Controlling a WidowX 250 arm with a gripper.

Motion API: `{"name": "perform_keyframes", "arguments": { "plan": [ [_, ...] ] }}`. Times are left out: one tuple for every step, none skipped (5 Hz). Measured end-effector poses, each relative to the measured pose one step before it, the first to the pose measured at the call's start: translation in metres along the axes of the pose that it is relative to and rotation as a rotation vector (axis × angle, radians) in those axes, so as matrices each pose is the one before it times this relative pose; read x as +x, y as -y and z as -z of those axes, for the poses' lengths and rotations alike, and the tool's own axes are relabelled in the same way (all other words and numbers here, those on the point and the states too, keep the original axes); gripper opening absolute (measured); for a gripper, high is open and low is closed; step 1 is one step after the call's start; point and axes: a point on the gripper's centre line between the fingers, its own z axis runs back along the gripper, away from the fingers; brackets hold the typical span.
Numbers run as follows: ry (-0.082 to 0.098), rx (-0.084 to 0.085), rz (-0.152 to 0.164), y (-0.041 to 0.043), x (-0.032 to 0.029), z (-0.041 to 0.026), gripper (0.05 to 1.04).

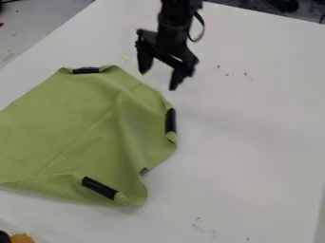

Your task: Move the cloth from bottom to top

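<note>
Spreading over the left side of the table [254, 128], the green cloth [70, 128] lies rumpled, its left part running out of view. Soft folds run down its right half to a small notch in the edge near the lower right corner, and part of its bottom edge looks turned over. One black strip [86, 70] sits at its top edge, a second strip [171, 121] at its right corner, and a third strip [100, 187] lies slantwise near the bottom. I, the gripper [160, 79], hang just beside the cloth's upper right edge, as seen from the camera, my jaws spread well apart and grasping nothing. I seem to be a little above the table, though my height is hard to judge. My black arm [173, 21] comes in from the top, a thin cable [203, 29] looping out at its right. Near me is a small yellow mark [125, 59]; dark specks [246, 74] dot the table to the right, with faint smudges [198, 226] low down. Something orange [22, 238] pokes in at the bottom left corner, beside something black [4, 237].
</note>
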Motion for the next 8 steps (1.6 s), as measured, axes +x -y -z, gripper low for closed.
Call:
{"name": "perform_keyframes", "arguments": {
  "plan": [
    [-0.0243, -0.0005, -0.0035, -0.03898, 0.00405, 0.02397, 1.000],
    [0.0108, -0.0117, -0.0171, -0.02659, 0.00473, 0.01712, 1.000],
    [-0.0154, -0.0098, -0.0082, -0.02273, 0.00145, 0.02498, 1.000],
    [-0.0192, 0.0009, -0.0003, -0.01306, -0.00085, 0.00964, 1.000],
    [0.0035, -0.0051, 0.0217, -0.00329, 0.00785, 0.00655, 1.000],
    [0.0066, -0.0001, 0.0018, -0.00412, 0.00429, 0.00173, 0.964],
    [0.0042, 0.0009, -0.0092, -0.00133, 0.00204, 0.00122, 0.696],
    [0.0027, 0.0104, -0.0029, -0.00307, 0.00405, 0.00165, 0.398]
  ]
}}
